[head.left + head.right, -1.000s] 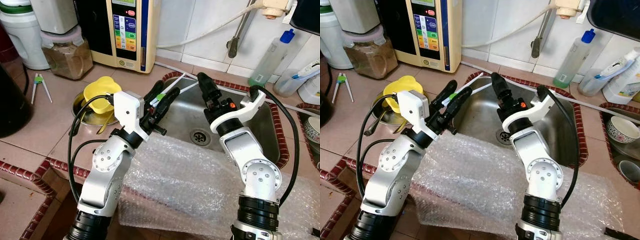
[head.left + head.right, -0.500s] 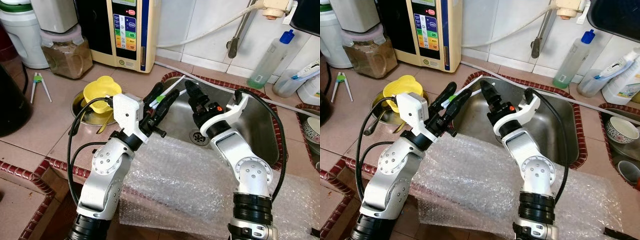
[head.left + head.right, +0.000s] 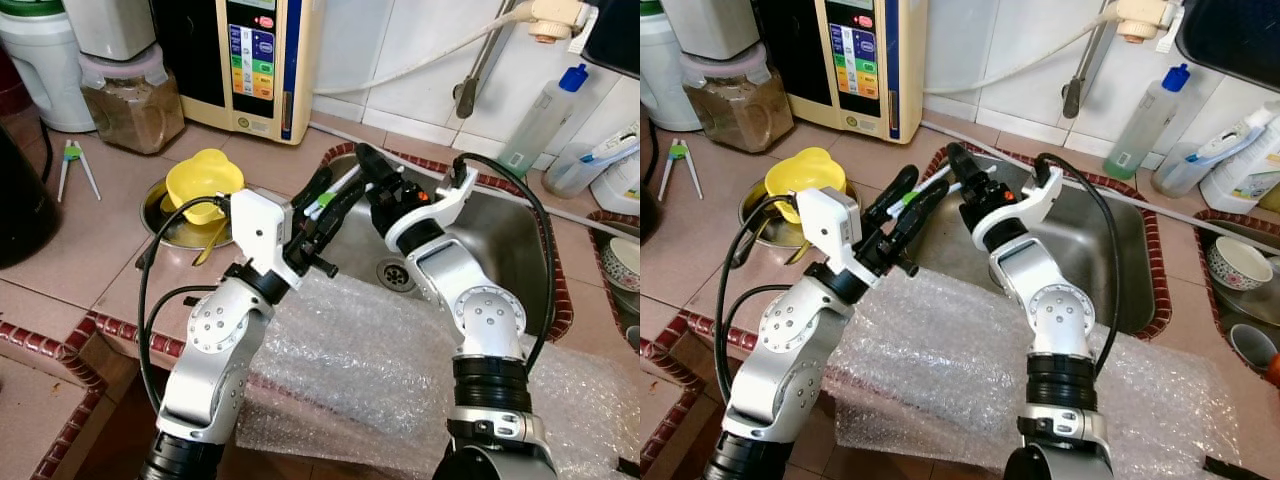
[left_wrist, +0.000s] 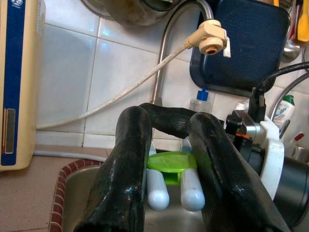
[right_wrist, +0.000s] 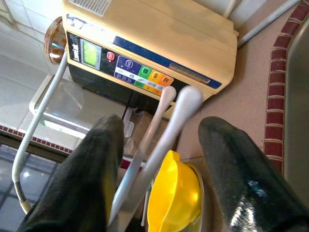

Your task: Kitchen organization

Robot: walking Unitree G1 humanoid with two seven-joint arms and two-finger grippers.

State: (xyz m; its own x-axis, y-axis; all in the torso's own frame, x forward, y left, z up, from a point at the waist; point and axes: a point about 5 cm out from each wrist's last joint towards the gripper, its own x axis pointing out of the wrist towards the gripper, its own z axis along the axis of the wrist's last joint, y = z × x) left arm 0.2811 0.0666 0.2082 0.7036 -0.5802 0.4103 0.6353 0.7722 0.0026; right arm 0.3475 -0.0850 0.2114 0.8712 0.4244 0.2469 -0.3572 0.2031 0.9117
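A pair of white training chopsticks (image 3: 342, 186) joined by a green clip (image 4: 169, 162) is held over the left rim of the steel sink (image 3: 520, 250). My left gripper (image 3: 333, 189) is shut on them near the clip. My right gripper (image 3: 364, 158) is open at the sticks' far ends. In the right wrist view both white sticks (image 5: 166, 123) run between its spread fingers (image 5: 104, 159) without clearly touching either one.
Bubble wrap (image 3: 370, 370) covers the counter's front edge and part of the sink. A yellow bowl (image 3: 203, 180) sits in a metal dish to the left. A water machine (image 3: 255, 60), a jar (image 3: 125, 100), another chopstick pair (image 3: 72, 165) and bottles (image 3: 535, 115) stand around.
My right gripper has swung left across the sink from above the drain to the chopsticks' free ends. The left gripper keeps the chopsticks in almost the same spot.
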